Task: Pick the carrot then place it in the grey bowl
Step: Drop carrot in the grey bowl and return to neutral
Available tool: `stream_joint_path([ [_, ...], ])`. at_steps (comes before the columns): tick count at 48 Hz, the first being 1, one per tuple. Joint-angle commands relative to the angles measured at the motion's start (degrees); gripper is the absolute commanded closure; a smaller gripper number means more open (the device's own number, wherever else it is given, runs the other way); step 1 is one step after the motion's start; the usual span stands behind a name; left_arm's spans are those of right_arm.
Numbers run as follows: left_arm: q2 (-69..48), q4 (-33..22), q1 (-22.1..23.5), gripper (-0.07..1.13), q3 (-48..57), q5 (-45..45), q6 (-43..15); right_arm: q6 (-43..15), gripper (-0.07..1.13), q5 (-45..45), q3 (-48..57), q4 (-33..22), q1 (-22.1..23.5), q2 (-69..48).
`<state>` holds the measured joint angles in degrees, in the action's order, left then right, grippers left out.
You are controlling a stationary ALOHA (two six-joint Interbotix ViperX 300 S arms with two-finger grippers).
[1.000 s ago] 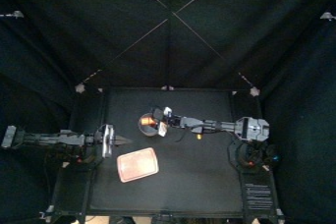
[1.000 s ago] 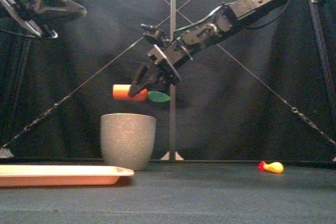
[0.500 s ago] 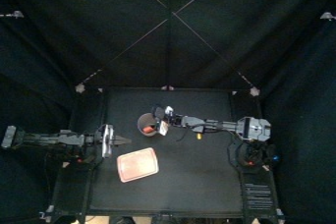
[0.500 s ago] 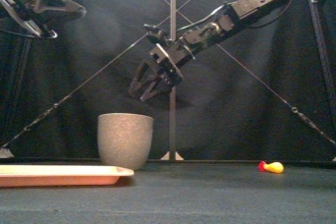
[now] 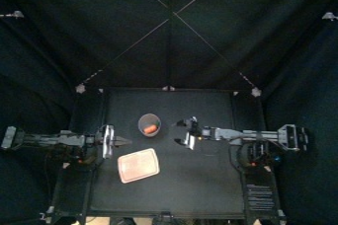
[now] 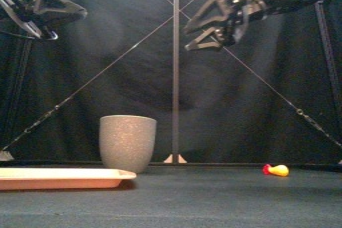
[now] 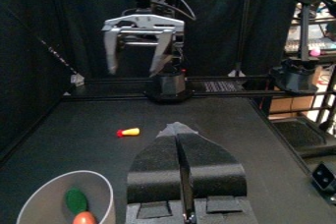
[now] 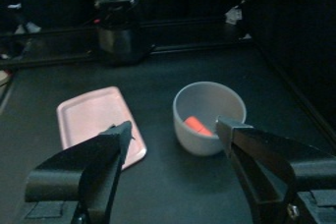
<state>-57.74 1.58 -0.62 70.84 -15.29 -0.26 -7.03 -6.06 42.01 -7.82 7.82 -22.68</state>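
Note:
The orange carrot [image 8: 197, 125] with its green top lies inside the grey speckled cup [image 6: 128, 142], which stands upright at the table's middle left [image 5: 149, 122]. The left wrist view shows the carrot [image 7: 82, 217] low in the cup [image 7: 53, 191]. My right gripper [image 6: 207, 27] hangs open and empty, high above the table and to the right of the cup; it appears in the top view [image 5: 189, 133] and the right wrist view [image 8: 178, 135]. The left gripper [image 7: 182, 130] rests shut at the table's left [image 5: 109, 142].
A flat pink tray [image 5: 138, 167] lies in front of the cup, at the front left [image 6: 60, 178]. A small yellow and red toy [image 6: 277, 170] lies on the table to the right, also seen in the left wrist view [image 7: 130, 131].
My right gripper opened over the cup and the carrot dropped in. The right arm then pulled back to the right and rose. The left arm stayed still.

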Motion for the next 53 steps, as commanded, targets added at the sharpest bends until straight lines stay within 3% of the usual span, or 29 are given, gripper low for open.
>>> stream_joint_path([
  [1,-0.35,0.18,-0.26,1.06,-0.97,0.88,0.0,-0.18,0.06,-3.16,6.42,0.26,-3.34,-10.02],
  [9,-0.79,0.18,-0.62,1.06,-0.88,1.67,-0.09,-0.18,0.06,-7.12,13.54,1.49,-6.77,-21.27],
  [21,-1.23,0.18,-0.7,1.06,-0.79,2.2,0.0,-0.18,0.06,-7.65,18.63,1.23,-7.21,-30.67],
  [53,-2.2,-0.09,-0.7,1.06,-0.7,2.2,0.09,-0.26,0.06,-7.65,24.17,0.97,-7.03,-32.26],
])
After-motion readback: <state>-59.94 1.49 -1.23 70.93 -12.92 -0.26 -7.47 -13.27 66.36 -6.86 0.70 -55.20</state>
